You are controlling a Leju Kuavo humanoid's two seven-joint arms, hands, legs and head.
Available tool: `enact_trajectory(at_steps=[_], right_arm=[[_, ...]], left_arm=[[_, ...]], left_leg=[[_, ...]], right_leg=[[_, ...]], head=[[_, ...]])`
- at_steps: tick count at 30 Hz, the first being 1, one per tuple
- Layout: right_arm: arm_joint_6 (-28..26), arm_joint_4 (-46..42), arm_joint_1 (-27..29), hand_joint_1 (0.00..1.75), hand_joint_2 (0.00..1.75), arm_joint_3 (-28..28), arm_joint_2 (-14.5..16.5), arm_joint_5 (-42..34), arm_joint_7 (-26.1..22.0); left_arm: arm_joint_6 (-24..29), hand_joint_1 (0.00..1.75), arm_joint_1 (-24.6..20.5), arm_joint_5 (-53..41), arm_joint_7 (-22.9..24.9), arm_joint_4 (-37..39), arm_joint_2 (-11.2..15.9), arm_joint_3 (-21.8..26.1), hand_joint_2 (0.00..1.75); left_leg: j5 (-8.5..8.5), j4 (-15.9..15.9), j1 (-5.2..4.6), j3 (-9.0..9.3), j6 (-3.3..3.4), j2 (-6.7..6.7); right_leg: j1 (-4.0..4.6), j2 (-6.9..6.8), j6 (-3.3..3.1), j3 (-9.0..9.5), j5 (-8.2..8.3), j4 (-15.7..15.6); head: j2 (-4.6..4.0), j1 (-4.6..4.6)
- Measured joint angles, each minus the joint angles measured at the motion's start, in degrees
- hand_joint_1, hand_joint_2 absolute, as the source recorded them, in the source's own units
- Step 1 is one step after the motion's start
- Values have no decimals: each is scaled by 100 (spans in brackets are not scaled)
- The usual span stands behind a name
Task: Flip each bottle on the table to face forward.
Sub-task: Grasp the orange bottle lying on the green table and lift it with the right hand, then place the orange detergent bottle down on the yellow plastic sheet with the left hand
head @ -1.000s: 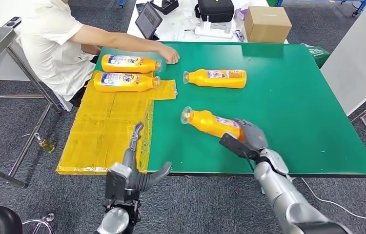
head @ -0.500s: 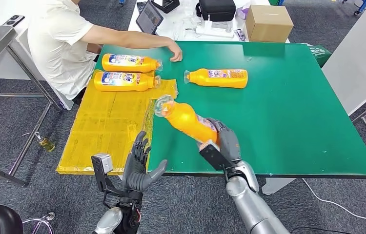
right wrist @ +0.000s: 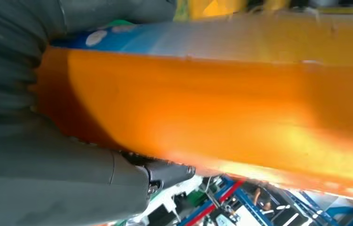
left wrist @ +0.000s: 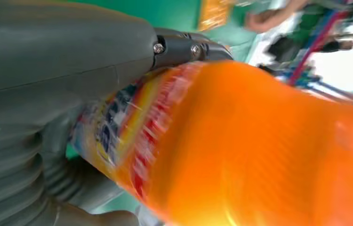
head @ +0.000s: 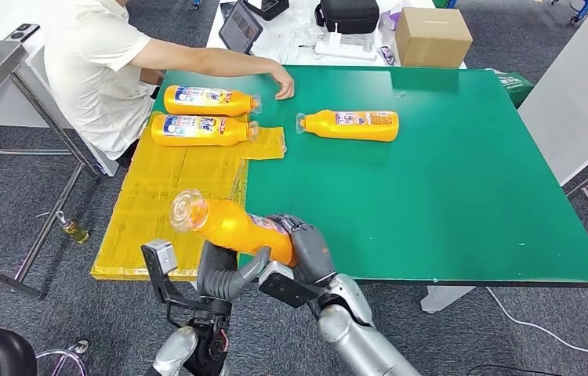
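Note:
My right hand (head: 304, 248) grips the base end of an orange bottle (head: 232, 225) and holds it in the air over the table's front left edge, cap pointing left and up. In the right wrist view the bottle (right wrist: 221, 103) lies across the hand (right wrist: 47, 179). My left hand (head: 224, 274) is just under the bottle, fingers up and thumb spread, close against it. In the left wrist view the blurred bottle (left wrist: 259, 150) lies beside that hand (left wrist: 47, 70). Three more orange bottles lie flat: two (head: 208, 100) (head: 201, 131) on the yellow mat (head: 161, 207), one (head: 350, 125) on the green table (head: 448, 196).
A seated person reaches over the far left of the table, hand (head: 281, 84) resting near the bottles. Behind the table stand a cardboard box (head: 430, 37), a tablet (head: 238, 31) and a black bag (head: 346, 16). A metal table frame (head: 48, 180) stands at left.
My right hand has lifted the bottle off the table and carried it left and toward me, over the front edge. My left hand has stayed nearly in place and is now under it.

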Motion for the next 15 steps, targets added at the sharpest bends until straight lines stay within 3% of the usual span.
enact_trajectory(at_steps=[12, 13, 15], right_arm=[[-210, 31, -97, 175, 175, 622, 18, -25, 116], [-210, 31, -101, 173, 175, 636, 17, -30, 119], [-206, 31, -105, 155, 175, 665, 17, -75, 125]], left_arm=[[-46, 0, -37, 426, 131, 63, 7, 102, 175], [-58, 21, -40, 443, 142, 66, 7, 109, 175], [-139, 108, -50, 525, 177, 69, 7, 122, 175]], left_leg=[[0, 0, -1, -2, 0, 1], [0, 0, -1, -2, 0, 1], [0, 0, -1, -3, 0, 0]], right_leg=[[-1, 0, 0, -3, 1, 0], [-1, 0, 0, -3, 1, 0], [-1, 0, 0, -4, 1, 0]], head=[[0, 0], [0, -1], [0, 0]])
